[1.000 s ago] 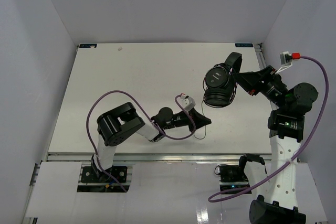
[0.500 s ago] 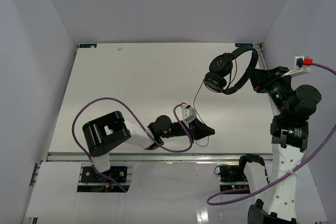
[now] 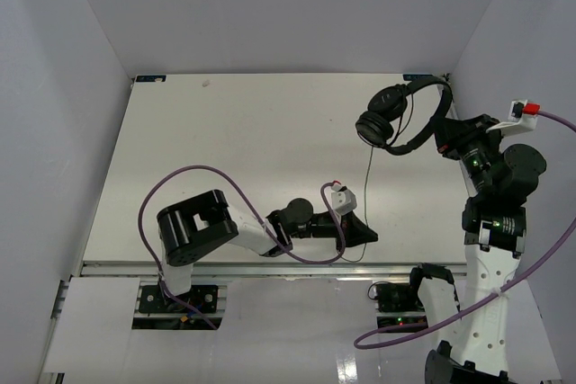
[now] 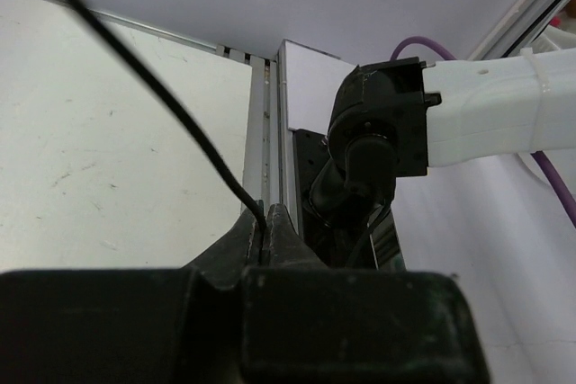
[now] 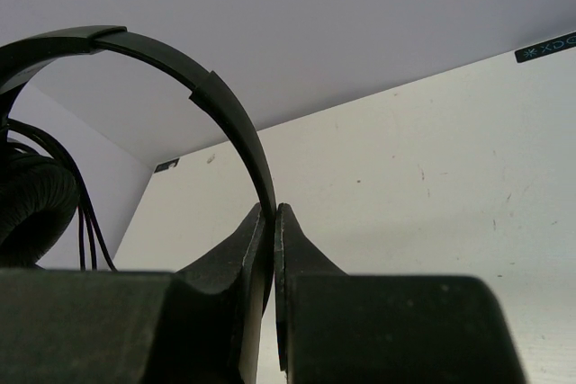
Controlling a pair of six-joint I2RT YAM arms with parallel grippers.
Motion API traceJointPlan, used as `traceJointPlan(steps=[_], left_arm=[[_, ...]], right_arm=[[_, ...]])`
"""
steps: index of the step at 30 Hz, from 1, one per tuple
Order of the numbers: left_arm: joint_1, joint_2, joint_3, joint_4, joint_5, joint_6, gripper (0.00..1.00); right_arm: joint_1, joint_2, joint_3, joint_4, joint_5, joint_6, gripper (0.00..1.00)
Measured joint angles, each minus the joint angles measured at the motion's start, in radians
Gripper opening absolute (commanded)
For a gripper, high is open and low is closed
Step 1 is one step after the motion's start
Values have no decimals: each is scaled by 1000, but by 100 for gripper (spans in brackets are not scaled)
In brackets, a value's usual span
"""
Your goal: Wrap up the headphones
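The black headphones (image 3: 389, 118) hang in the air at the far right of the table, earcups to the left, headband (image 3: 432, 119) curving right. My right gripper (image 3: 443, 137) is shut on the headband, which shows pinched between the fingers in the right wrist view (image 5: 236, 137); one padded earcup (image 5: 31, 204) sits at that view's left edge. The thin black cord (image 3: 370, 186) drops from the earcups to my left gripper (image 3: 367, 235), low near the table's front edge. The left gripper is shut on the cord (image 4: 171, 105), which runs up to the left.
The white table (image 3: 225, 150) is walled by pale panels at the back and sides. A metal rail (image 3: 270, 267) runs along the front edge. The right arm's base (image 4: 378, 141) stands just beyond the left gripper. Purple robot cables (image 3: 207, 182) loop over both arms.
My left gripper has moved toward the front edge and slightly right with the cord, pulling it straighter. The right gripper has turned the headphones and moved them slightly toward the back right.
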Motion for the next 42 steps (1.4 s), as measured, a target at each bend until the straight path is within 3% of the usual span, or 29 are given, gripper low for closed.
traceJointPlan(steps=[11,27,35,42], left_arm=[[-75,-11,95,-281,0,79,0],[-137,-338,154,-883,-129,340,0],[-137,-349,375,-1192,-172,505,0],[-134,-347,566,-1348,-233,625,0]], right_arm=[[0,11,-51,-2,134,-82,8],[0,-42,-143,25,224,-403,8],[2,-68,-208,12,218,-533,8],[8,-117,-282,4,195,-708,8]])
